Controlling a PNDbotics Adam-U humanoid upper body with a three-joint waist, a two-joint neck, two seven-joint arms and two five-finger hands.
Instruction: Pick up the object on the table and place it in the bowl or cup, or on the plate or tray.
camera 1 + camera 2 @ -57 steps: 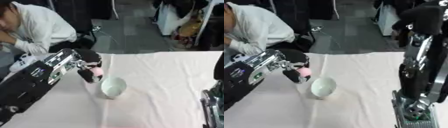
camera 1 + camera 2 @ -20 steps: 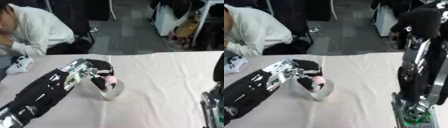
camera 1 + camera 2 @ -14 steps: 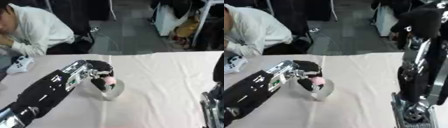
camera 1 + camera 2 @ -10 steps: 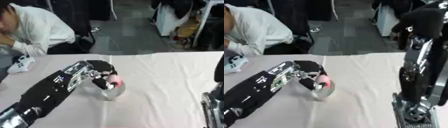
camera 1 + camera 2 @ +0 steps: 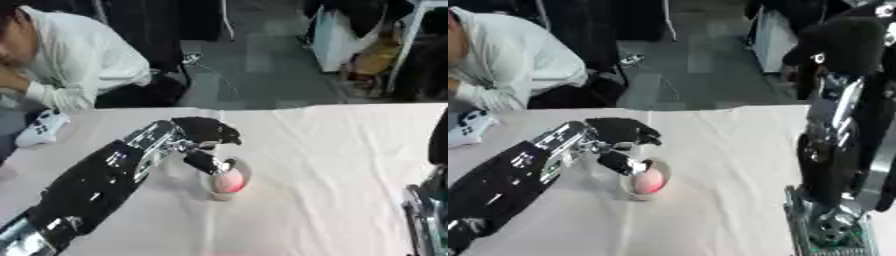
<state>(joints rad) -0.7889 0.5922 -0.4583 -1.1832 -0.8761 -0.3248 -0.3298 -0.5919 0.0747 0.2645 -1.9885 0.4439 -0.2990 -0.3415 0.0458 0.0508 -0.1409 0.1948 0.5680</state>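
Left hand (image 5: pixel 203 135) over round pink object (image 5: pixel 231 183)

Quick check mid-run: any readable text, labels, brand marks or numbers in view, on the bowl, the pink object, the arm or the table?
No readable text anywhere.
Left arm: pale marks on the casing, too blurred to read.
Bowl: plain, no marking seen.
Pink object in the bowl: no marking seen.
Left robot hand: no marking.
Table cloth: plain.
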